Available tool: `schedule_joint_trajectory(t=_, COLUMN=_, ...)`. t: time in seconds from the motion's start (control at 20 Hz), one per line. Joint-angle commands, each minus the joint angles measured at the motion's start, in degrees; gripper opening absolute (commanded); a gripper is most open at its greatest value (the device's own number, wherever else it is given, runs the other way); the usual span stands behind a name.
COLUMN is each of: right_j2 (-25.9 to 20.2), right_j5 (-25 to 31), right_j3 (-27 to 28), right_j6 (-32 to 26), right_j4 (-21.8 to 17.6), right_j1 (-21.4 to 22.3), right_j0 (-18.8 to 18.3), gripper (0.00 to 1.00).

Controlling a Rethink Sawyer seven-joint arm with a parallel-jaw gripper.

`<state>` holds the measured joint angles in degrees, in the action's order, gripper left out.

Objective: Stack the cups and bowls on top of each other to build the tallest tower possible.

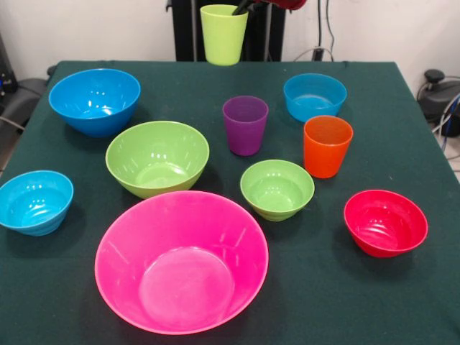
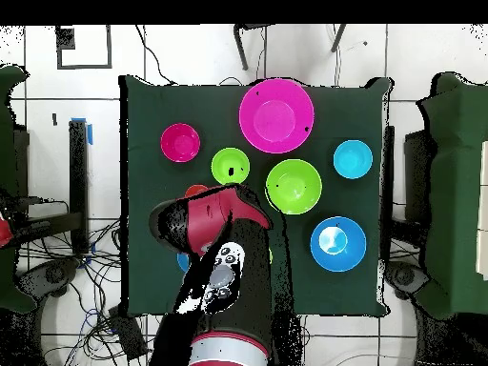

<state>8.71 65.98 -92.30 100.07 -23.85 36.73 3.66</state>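
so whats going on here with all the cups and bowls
The robot arm has the lime cup held up off the table at its far side; the gripper reaches into the cup at the top edge of the front view. Nothing is stacked yet. The pink bowl, two green bowls, three blue bowls and the red bowl sit apart on the cloth, as do the purple cup and orange cup.

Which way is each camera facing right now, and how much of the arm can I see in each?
Front view: sits across the table, facing the robot; only the gripper shows at top edge, holding the lime green cup aloft.
Overhead view: looks straight down; the red and black arm reaches up from below.
Shared: the pink bowl, turned half round between views.
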Motion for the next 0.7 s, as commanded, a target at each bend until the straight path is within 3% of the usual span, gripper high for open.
schedule_joint_trajectory(t=0.05, right_j2=-1.8, right_j5=0.4, right_j3=-0.7, right_j6=7.3, right_j4=-0.4, right_j1=-1.6, right_j0=1.8, gripper=0.0)
schedule_joint_trajectory(t=0.7, right_j2=-5.5, right_j5=8.4, right_j3=7.6, right_j6=1.3, right_j4=0.5, right_j1=-7.2, right_j0=2.4, gripper=0.0)
